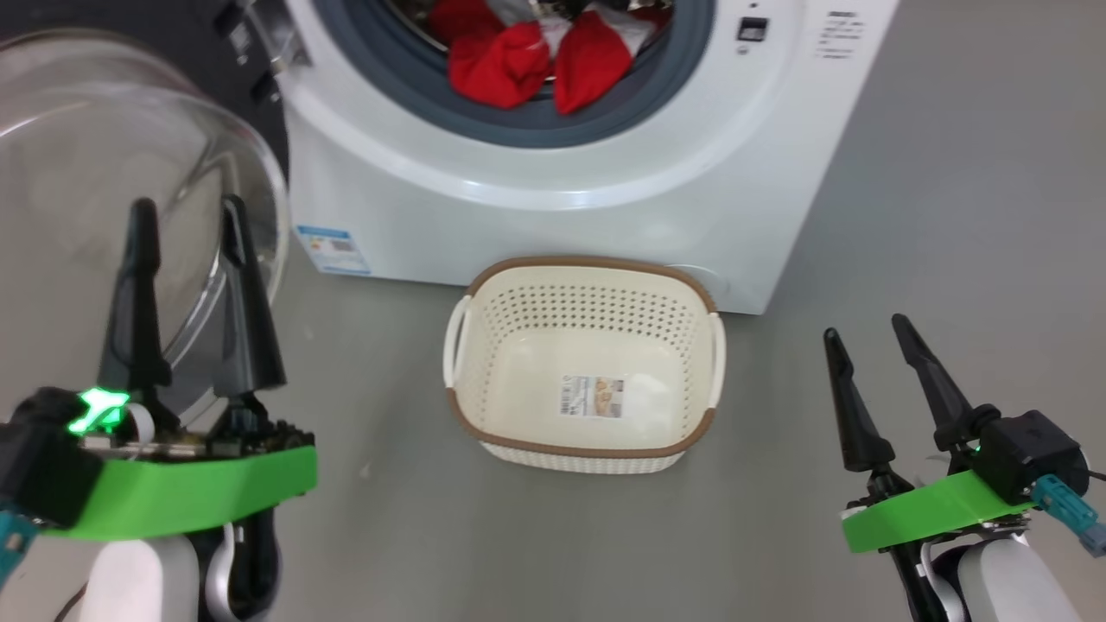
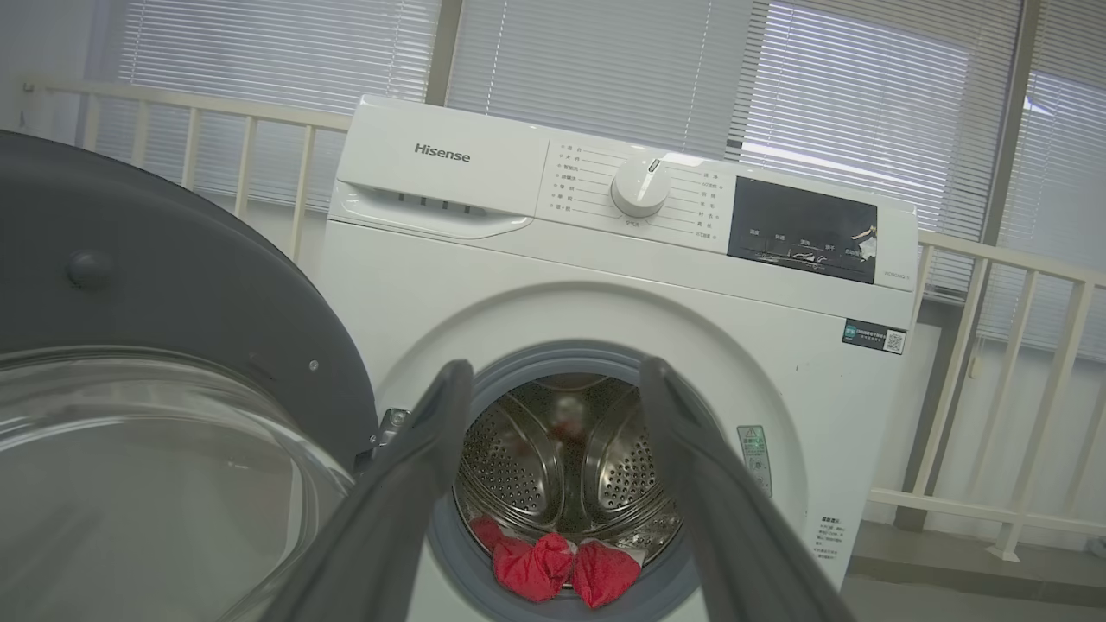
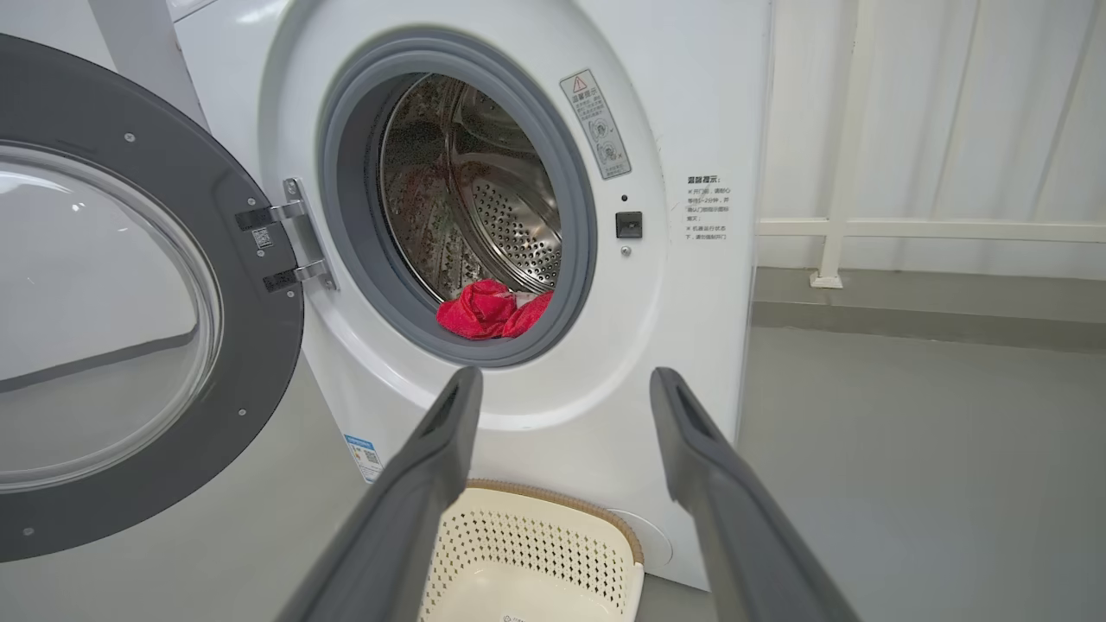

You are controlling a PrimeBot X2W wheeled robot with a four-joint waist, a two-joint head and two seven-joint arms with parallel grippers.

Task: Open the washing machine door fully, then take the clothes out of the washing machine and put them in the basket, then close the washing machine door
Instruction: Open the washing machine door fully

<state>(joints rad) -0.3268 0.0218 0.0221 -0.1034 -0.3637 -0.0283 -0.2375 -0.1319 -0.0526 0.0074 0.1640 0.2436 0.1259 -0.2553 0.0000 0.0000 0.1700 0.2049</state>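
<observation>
Two red lumps of the clothes (image 1: 536,60) lay at the front lip of the drum (image 2: 518,449), partly over the grey seal (image 1: 518,130) of the machine (image 1: 605,190), with some white cloth behind them. I judged them soft, light and limp: they would fold, hang down and perhaps drag one another, so a pinch on the highest bunch of one lump, away from the seal, seemed the best hold. The door (image 3: 259,371) stood swung wide at the machine's left, and the basket (image 1: 587,262) sat on the floor (image 1: 950,216) just in front of the machine. The left gripper (image 1: 187,207) had its jaws apart and held nothing, close to the door; the right gripper (image 1: 866,326) was also spread and free, to the right of the basket. On the machine's top front "Hisense" (image 2: 441,153) could be read beside a white dial (image 2: 640,187). A blue label (image 1: 333,249) at the lower left corner, a warning label (image 3: 594,123) with a red triangle beside the seal, and the sticker (image 1: 592,396) inside the basket carried print too small to read.
</observation>
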